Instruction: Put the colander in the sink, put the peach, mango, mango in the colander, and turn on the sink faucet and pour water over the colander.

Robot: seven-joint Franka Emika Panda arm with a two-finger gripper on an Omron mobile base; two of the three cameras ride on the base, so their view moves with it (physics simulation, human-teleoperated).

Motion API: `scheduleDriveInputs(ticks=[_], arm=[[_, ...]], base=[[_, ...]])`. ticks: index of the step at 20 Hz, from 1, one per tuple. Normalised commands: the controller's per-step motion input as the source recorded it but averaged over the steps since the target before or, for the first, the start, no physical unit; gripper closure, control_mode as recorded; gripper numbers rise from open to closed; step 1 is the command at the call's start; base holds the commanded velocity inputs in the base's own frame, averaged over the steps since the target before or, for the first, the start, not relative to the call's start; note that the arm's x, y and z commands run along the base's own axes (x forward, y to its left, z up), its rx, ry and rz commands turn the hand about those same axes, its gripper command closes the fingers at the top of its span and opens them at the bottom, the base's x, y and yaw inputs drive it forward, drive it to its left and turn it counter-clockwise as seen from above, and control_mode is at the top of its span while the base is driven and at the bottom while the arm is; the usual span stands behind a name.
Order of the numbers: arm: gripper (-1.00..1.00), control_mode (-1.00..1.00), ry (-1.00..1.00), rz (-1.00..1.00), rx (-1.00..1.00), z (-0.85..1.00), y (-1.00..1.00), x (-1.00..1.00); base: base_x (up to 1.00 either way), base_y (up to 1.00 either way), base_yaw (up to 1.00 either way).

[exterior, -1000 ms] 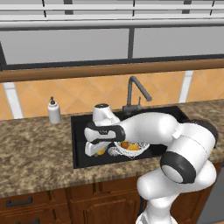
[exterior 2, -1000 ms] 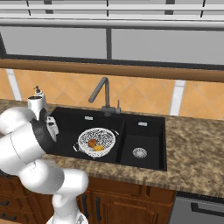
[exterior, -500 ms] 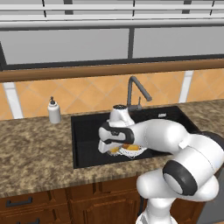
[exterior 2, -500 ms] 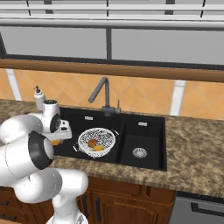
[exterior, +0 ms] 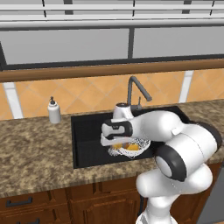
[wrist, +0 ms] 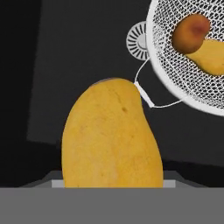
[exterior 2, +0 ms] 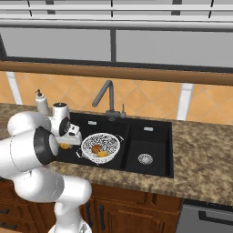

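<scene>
My gripper (exterior: 117,141) is shut on a yellow-orange mango (wrist: 111,135) and hangs over the left basin of the black sink (exterior 2: 150,132), just left of the colander (exterior 2: 100,146). The mango hides the fingertips in the hand view. The white mesh colander (wrist: 175,78) rests in that basin and holds the orange-red peach (wrist: 190,33) and a second mango (wrist: 212,54). In the left base view my hand partly covers the colander (exterior: 135,148). The dark faucet (exterior 2: 107,98) stands behind the sink, its spout over the left basin. No water is running.
A white soap dispenser (exterior: 54,111) stands on the speckled granite counter (exterior: 35,153) left of the sink. The right basin shows a silver drain (exterior 2: 145,159). A tiled wall and a wooden ledge run behind the faucet.
My arm has swung right across the left basin, carrying the mango from the sink's left edge to beside the colander. The colander and its fruit have stayed put.
</scene>
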Motion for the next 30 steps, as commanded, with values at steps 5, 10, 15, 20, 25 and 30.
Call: scheduleDriveInputs(ticks=[5, 10, 15, 20, 25, 30], arm=[[1.00, -1.00, 0.04, -0.26, -0.04, 0.00, -0.30, 0.45], [1.00, -1.00, 0.00, -0.22, -0.03, -0.16, -0.57, 0.23], [1.00, -1.00, 0.00, -0.21, -0.11, -0.28, -0.29, 0.20], [1.00, -1.00, 0.00, -0.15, -0.09, -0.40, -0.06, 0.26], [1.00, -1.00, 0.00, -0.02, 0.00, -0.29, -0.12, 0.41], [1.00, -1.00, 0.00, 0.00, 0.00, -0.27, -0.16, 0.51]], base=[[0.00, 0.00, 0.00], [0.00, 0.00, 0.00], [0.00, 0.00, 0.00], [0.00, 0.00, 0.00], [0.00, 0.00, 0.00], [0.00, 0.00, 0.00]])
